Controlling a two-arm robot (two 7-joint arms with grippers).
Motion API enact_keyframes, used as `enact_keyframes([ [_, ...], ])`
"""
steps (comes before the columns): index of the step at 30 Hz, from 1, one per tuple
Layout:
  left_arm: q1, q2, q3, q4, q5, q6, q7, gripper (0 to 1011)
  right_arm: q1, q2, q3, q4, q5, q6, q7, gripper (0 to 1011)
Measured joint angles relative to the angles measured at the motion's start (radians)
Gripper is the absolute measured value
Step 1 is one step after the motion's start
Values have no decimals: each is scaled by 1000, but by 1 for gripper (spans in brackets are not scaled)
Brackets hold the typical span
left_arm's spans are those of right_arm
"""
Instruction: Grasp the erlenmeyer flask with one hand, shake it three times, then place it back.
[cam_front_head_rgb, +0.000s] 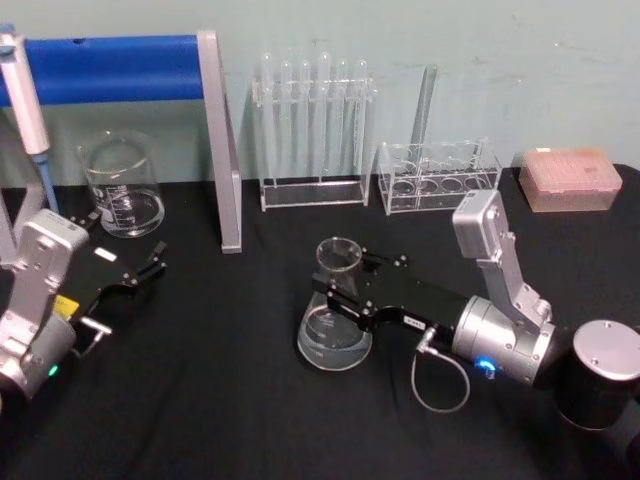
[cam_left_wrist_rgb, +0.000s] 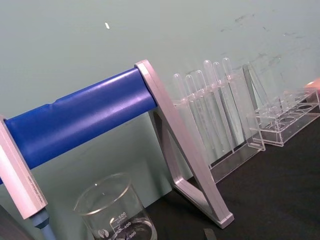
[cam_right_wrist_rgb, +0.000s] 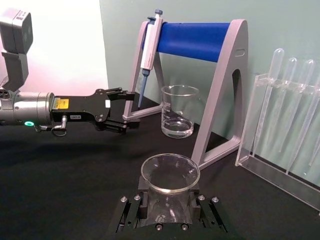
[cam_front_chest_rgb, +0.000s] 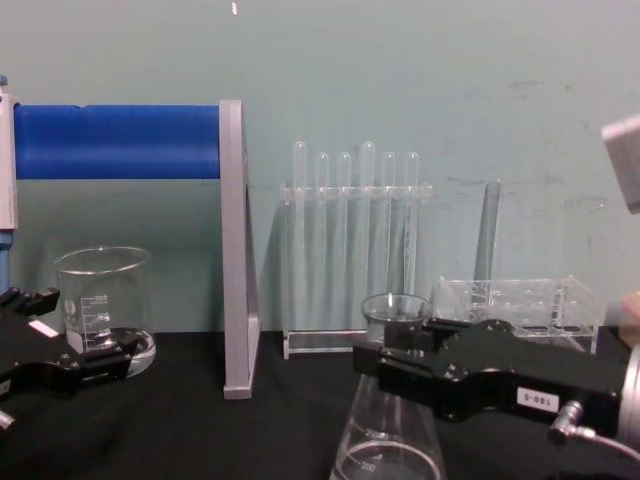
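Note:
The erlenmeyer flask (cam_front_head_rgb: 333, 335) is clear glass and stands upright near the middle of the black table, with a little liquid in its wide base. My right gripper (cam_front_head_rgb: 345, 285) reaches in from the right and is shut on its neck just under the flared rim. In the right wrist view the flask's rim (cam_right_wrist_rgb: 170, 172) sits between the black fingers (cam_right_wrist_rgb: 131, 212). From the chest the flask (cam_front_chest_rgb: 390, 445) hangs low under the right gripper (cam_front_chest_rgb: 400, 350); whether its base touches the cloth I cannot tell. My left gripper (cam_front_head_rgb: 150, 265) stays open at the far left, holding nothing.
A glass beaker (cam_front_head_rgb: 122, 185) stands at the back left beside the blue-barred pipette stand (cam_front_head_rgb: 215, 130). Behind the flask are a test tube rack (cam_front_head_rgb: 312, 130), a second clear rack (cam_front_head_rgb: 440, 175) and a pink tip box (cam_front_head_rgb: 568, 178).

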Motion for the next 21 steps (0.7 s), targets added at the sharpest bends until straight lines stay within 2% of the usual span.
enact_keyframes([
  [21, 0, 0, 0, 0, 0, 0, 0, 1001, 15, -2, -18, 33, 5, 3, 12, 449],
])
